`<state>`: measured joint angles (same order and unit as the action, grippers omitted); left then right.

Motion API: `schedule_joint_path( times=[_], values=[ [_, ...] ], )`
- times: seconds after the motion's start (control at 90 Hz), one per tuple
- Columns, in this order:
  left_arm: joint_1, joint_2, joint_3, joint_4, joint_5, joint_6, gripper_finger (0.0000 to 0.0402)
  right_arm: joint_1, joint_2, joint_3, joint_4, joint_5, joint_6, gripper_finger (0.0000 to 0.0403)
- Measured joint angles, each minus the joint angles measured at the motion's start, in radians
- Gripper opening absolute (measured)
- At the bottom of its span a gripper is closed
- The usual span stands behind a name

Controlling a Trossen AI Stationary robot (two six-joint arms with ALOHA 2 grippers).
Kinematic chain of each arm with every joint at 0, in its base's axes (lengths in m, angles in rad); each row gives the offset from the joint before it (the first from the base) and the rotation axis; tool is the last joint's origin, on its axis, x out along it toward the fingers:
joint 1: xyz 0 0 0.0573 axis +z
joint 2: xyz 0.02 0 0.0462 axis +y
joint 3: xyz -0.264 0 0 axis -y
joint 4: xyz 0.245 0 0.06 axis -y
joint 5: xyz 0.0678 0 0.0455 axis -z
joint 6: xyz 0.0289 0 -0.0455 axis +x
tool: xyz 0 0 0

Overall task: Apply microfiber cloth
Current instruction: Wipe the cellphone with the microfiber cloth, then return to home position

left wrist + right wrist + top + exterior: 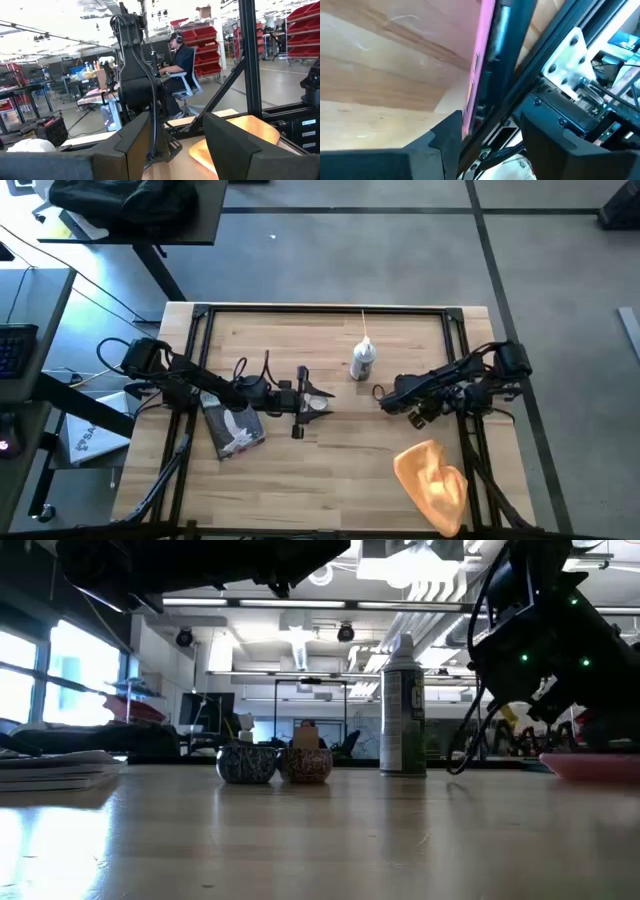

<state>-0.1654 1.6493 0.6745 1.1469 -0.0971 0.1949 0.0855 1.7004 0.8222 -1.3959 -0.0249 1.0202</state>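
Observation:
The orange-yellow microfiber cloth (432, 480) lies crumpled on the table near its front right corner; it also shows past my left fingers in the left wrist view (240, 134). No gripper touches it. My left gripper (312, 402) hangs open over the table's middle, pointing toward the right arm, raised above two small round tins (275, 762). My right gripper (385, 395) stands open right of centre, near the spray can (362, 360), with nothing held between its fingers (445, 135).
A grey-and-white flat packet (233, 425) lies left of centre. The spray can (403, 705) stands upright behind the middle. A dark metal frame (330, 310) runs round the table's edges. Bare wood lies along the near edge (320, 490). A person sits beyond the table (180, 60).

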Motion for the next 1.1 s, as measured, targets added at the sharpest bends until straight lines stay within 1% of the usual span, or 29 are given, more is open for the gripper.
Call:
schedule_joint_path(
  times=[0.222,0.311,0.389,0.433,0.467,0.544,0.611,0.722,0.833,0.944,1.022,1.1],
  values=[
    [0.000,-0.023,0.000,-0.014,0.000,-0.037,0.0163,0.000,0.000,0.002,-0.011,-0.004,-0.041,0.0184],
    [0.002,-0.063,0.000,-0.075,0.000,-0.061,0.0163,0.000,0.000,0.002,-0.011,0.002,-0.060,0.0190],
    [0.003,-0.116,0.000,-0.159,-0.011,-0.060,0.0163,0.004,-0.010,0.002,-0.002,0.051,-0.079,0.0193],
    [0.003,-0.149,0.000,-0.209,-0.028,-0.061,0.0163,0.016,-0.025,0.005,0.015,0.100,-0.097,0.0193],
    [0.003,-0.175,0.000,-0.244,-0.042,-0.061,0.0163,0.031,-0.041,0.010,0.037,0.156,-0.110,0.0193],
    [0.003,-0.236,-0.001,-0.329,-0.061,-0.063,0.0163,0.072,-0.093,0.025,0.112,0.255,-0.172,0.0193],
    [0.003,-0.288,-0.023,-0.367,-0.070,-0.068,0.0163,0.109,-0.145,0.029,0.208,0.309,-0.228,0.0193],
    [0.003,-0.374,-0.103,-0.360,-0.070,-0.095,0.0163,0.183,-0.245,0.006,0.415,0.419,-0.312,0.0193],
    [0.006,-0.452,-0.208,-0.295,-0.071,-0.110,0.0163,0.254,-0.339,-0.038,0.569,0.511,-0.383,0.0193],
    [0.012,-0.505,-0.313,-0.218,-0.074,-0.140,0.0163,0.300,-0.442,-0.103,0.717,0.530,-0.456,0.0193],
    [0.024,-0.535,-0.375,-0.164,-0.078,-0.150,0.0163,0.309,-0.526,-0.165,0.834,0.529,-0.492,0.0193],
    [0.040,-0.564,-0.433,-0.147,-0.135,-0.154,0.0163,0.290,-0.620,-0.250,0.949,0.545,-0.519,0.0192]
  ],
)
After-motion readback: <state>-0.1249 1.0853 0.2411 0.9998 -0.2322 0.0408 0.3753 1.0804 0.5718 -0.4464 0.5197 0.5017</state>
